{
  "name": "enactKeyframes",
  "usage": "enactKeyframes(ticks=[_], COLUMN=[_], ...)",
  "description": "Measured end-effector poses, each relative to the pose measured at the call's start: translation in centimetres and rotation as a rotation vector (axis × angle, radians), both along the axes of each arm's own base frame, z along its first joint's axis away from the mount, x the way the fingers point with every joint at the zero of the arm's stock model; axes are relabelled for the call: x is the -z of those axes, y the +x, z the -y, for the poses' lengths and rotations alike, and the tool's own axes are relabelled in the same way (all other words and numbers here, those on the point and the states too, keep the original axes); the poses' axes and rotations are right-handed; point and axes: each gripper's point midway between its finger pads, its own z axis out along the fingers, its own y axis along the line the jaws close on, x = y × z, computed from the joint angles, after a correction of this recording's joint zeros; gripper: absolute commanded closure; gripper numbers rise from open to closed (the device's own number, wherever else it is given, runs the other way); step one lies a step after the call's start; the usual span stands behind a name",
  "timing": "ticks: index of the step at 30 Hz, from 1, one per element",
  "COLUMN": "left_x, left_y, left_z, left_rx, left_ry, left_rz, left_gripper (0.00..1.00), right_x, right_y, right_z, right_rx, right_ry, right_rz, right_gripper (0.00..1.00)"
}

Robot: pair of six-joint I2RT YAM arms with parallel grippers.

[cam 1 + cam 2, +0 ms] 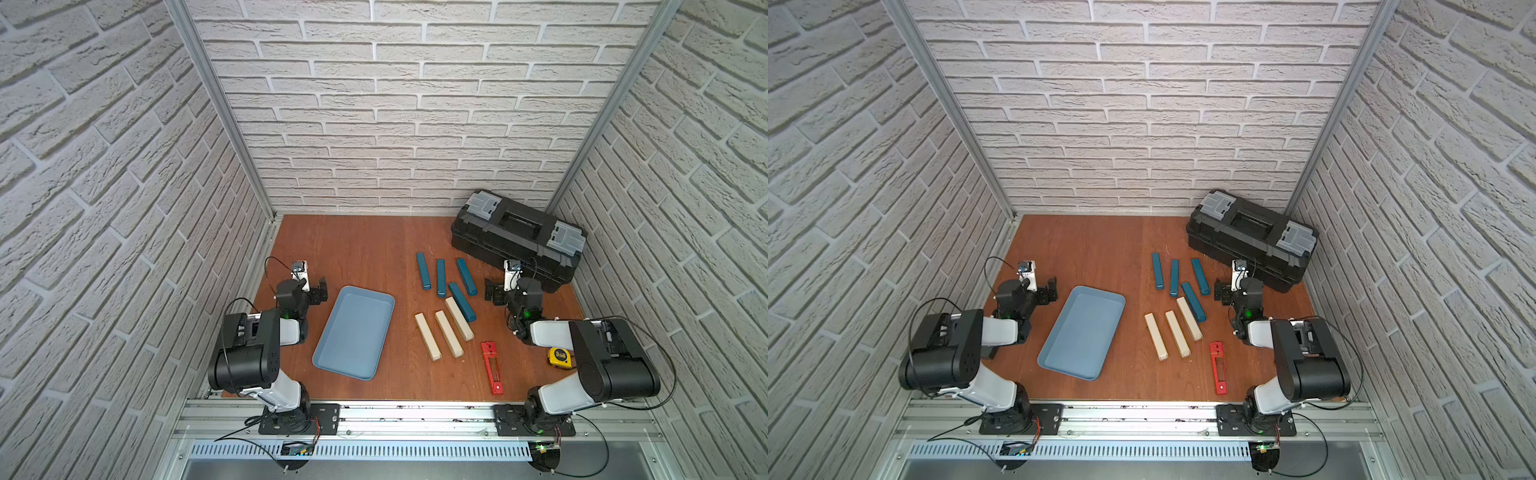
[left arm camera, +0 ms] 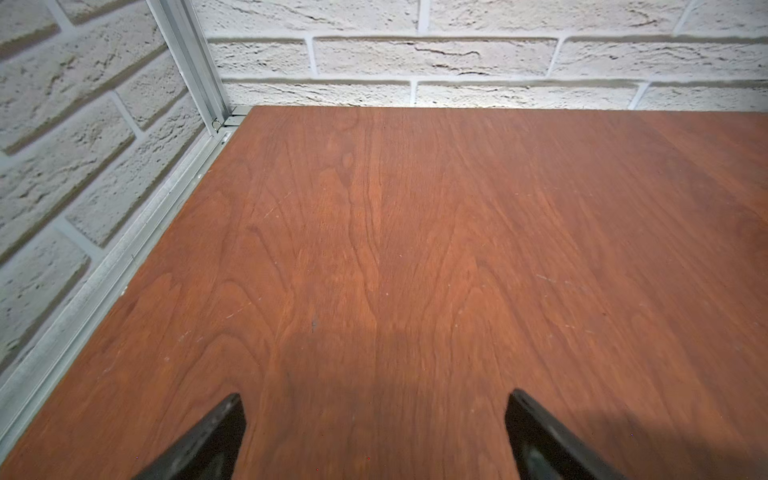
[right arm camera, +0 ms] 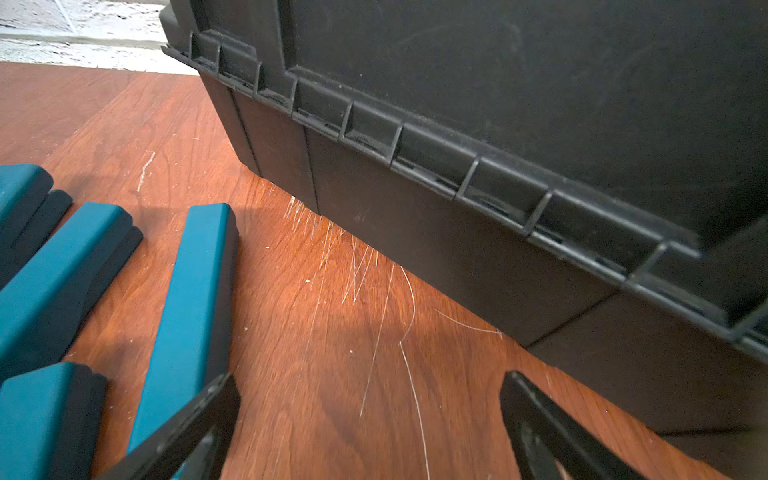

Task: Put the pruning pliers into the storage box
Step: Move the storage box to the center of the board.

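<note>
Teal bars [image 1: 440, 277] four, cream blocks [image 1: 449, 333] three, red pliers [image 1: 491, 368] one.

table [image 1: 365, 249] (reddish wood) | storage box [image 1: 353, 332], pruning pliers [image 1: 492, 368], teal bars [image 1: 424, 271], beige bars [image 1: 449, 334], toolbox [image 1: 519, 237], tape measure [image 1: 560, 356]

Right of storage box [image 1: 353, 328] (apart) lie pruning pliers [image 1: 492, 368]
</note>
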Motion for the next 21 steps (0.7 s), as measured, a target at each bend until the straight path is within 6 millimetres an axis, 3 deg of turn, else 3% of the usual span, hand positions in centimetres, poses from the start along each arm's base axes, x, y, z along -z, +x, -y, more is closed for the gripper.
enactKeyframes(ticks=[21], left_x=[0.03], left_y=[0.03], left_z=[-0.2], left_rx=[-0.009], left_ry=[-0.001], left_rz=[0.0], left_gripper=[0.02], right_x=[-0.24], right_y=[0.14], right_z=[-0.07], right_rx=[-0.006], right_ry=[-0.003], right_rz=[0.009], right_gripper=[0.02])
